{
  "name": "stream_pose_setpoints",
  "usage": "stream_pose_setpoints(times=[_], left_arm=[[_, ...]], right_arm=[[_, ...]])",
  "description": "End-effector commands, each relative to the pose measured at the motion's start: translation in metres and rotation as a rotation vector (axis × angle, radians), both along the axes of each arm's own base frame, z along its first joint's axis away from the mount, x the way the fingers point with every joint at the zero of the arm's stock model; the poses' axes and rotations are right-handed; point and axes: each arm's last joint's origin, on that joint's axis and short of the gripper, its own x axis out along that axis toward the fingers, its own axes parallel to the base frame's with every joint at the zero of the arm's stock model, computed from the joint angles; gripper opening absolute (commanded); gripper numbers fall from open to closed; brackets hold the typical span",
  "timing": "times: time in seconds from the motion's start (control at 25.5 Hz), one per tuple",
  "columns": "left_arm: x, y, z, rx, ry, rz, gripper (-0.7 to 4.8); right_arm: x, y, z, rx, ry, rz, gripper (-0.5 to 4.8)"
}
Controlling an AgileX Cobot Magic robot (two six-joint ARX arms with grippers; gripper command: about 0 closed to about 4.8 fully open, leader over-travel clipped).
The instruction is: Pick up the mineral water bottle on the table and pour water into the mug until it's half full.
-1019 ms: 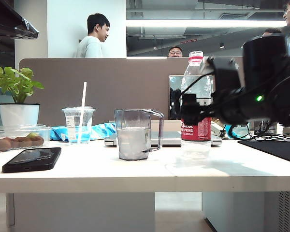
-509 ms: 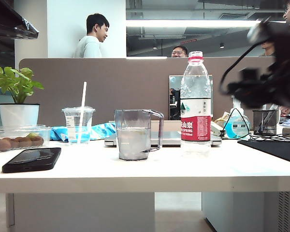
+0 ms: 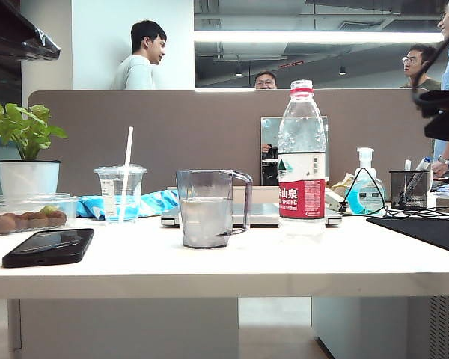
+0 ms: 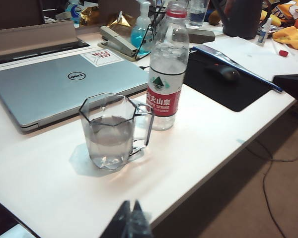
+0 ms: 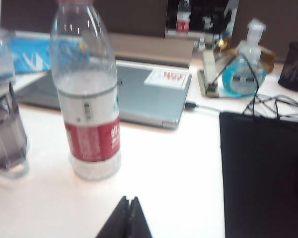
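Exterior view: the mineral water bottle (image 3: 301, 161) stands upright on the white table (image 3: 224, 271), red cap ring on, red-and-white label facing the camera. Just to its left, apart from it, stands the mug (image 3: 207, 207), handle toward the bottle, with water (image 3: 205, 221) reaching about halfway up its wall. Nothing grips either one.

Only a dark part of the right arm shows, high at the right edge of this view, well above and to the right of the bottle. Part of the left arm shows in the top left corner.

Left wrist view: left gripper (image 4: 131, 221), fingers pressed together, empty, hanging off the near table edge, well short of the mug (image 4: 112, 130). The bottle (image 4: 167, 70) stands just behind the mug on its handle side, with a grey Dell laptop (image 4: 59, 85) beyond.

Right wrist view: right gripper (image 5: 127, 219), fingertips pressed together, holding nothing, above bare tabletop and apart from the bottle (image 5: 87, 94). The mug (image 5: 6, 131) is cut off at the picture's edge, on the bottle's far side from the black mat (image 5: 265, 173).

Exterior view, other items: lidded cup with a white straw (image 3: 121, 191), black phone (image 3: 49, 247), potted plant (image 3: 26, 149), pump dispenser with blue liquid (image 3: 365, 188), mesh pen holder (image 3: 409, 189).
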Motion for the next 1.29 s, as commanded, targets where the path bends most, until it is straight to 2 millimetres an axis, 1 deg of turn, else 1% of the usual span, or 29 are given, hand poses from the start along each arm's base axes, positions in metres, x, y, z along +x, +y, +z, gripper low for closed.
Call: stream_pose_setpoints(times=[0.04, 0.12, 0.2, 0.35, 0.55, 0.71, 1.02, 1.18, 1.29], left_arm=[[0.000, 0.000, 0.004, -0.005, -0.022, -0.004, -0.04], [0.000, 0.000, 0.004, -0.005, -0.022, -0.004, -0.04], [0.000, 0.000, 0.004, -0.005, -0.022, -0.004, -0.04], [0.000, 0.000, 0.004, -0.005, -0.022, -0.005, -0.04], [0.000, 0.000, 0.004, -0.005, -0.022, -0.005, -0.04], [0.000, 0.000, 0.004, -0.005, -0.022, -0.005, -0.04], [0.000, 0.000, 0.004, -0.005, -0.022, -0.005, -0.04], [0.000, 0.000, 0.004, -0.005, -0.022, -0.005, -0.04], [0.000, 0.000, 0.004, -0.005, -0.022, -0.005, -0.04]], right_arm=[[-0.004, -0.006, 0.000, -0.009, 0.041, 0.001, -0.06], [-0.008, -0.017, 0.000, -0.007, 0.071, -0.012, -0.06], [-0.012, -0.028, 0.003, -0.002, 0.070, -0.068, -0.06], [-0.021, -0.039, 0.004, 0.002, 0.072, -0.121, -0.06], [-0.033, -0.040, -0.006, 0.014, 0.030, -0.106, -0.06], [-0.040, -0.041, -0.015, 0.019, 0.032, -0.108, -0.06], [-0.047, -0.042, -0.015, 0.024, 0.021, -0.109, -0.05], [-0.055, -0.043, -0.019, 0.018, 0.045, -0.115, -0.05], [-0.059, -0.044, -0.018, 0.021, 0.030, -0.114, -0.05]])
